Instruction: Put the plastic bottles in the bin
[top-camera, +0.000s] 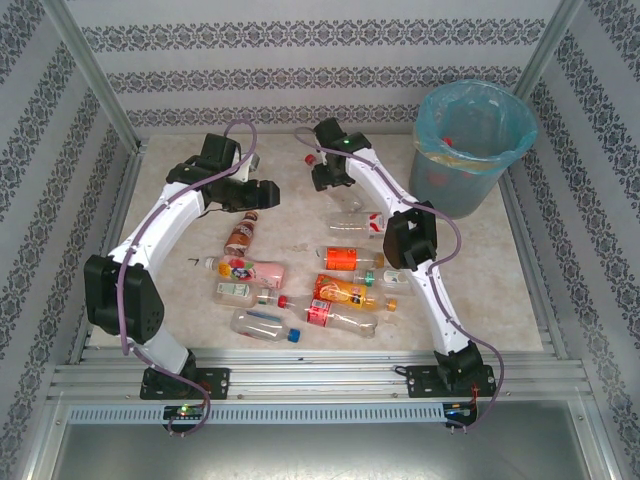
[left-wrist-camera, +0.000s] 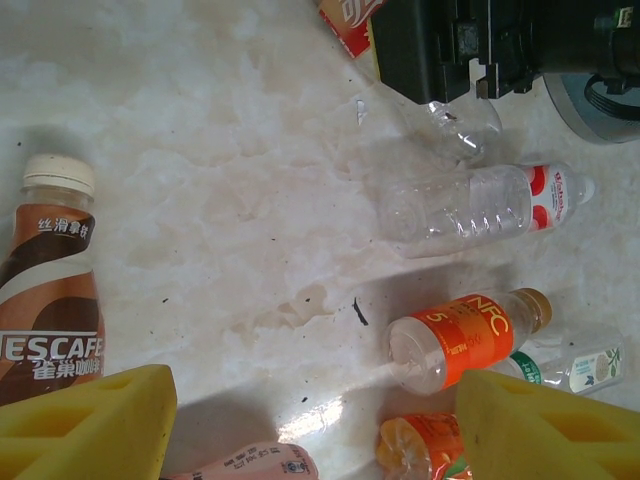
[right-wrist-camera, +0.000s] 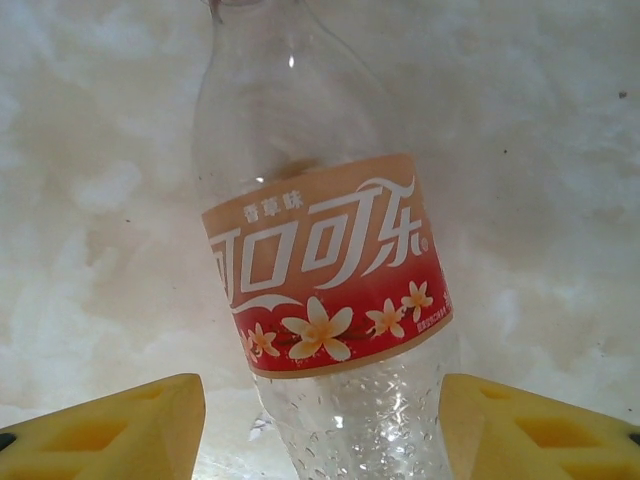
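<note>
- The bin (top-camera: 455, 185), round and grey-blue with a light-blue bag inside, stands at the far right corner of the tabletop (top-camera: 500, 280). Something small and red lies in it, but I cannot tell what it is.
- The right pincer (right-wrist-camera: 320, 385) is spread. Its two yellow fingers (right-wrist-camera: 120, 425) stand one on each side of a clear Coca-Cola bottle (right-wrist-camera: 325, 270), and a gap is visible only on the left side.
- This Coca-Cola bottle lies on the tabletop, nearer to the far edge than the other bottles. Its neck points away from the right wrist camera, and its label is peach and red with white flowers.
- The left pincer (left-wrist-camera: 318, 390) is also spread wide and pinches nothing. It hangs above the tabletop, left of the middle.
- Just beside the left pincer lies a brown Nescafé bottle (left-wrist-camera: 55, 300) with a white cap, which points to the far edge.
- The other plastic bottles (top-camera: 310, 285) lie on their sides in a loose group, from the middle of the tabletop to the near edge.
- In this group are a clear bottle with red marks (left-wrist-camera: 480, 205), an orange NFC bottle (left-wrist-camera: 460, 340), a green-labelled bottle (left-wrist-camera: 585, 365) touching the NFC bottle, and a pink bottle (top-camera: 258, 270).
- Closest to the near edge lies a clear bottle with a blue cap (top-camera: 265, 325).
</note>
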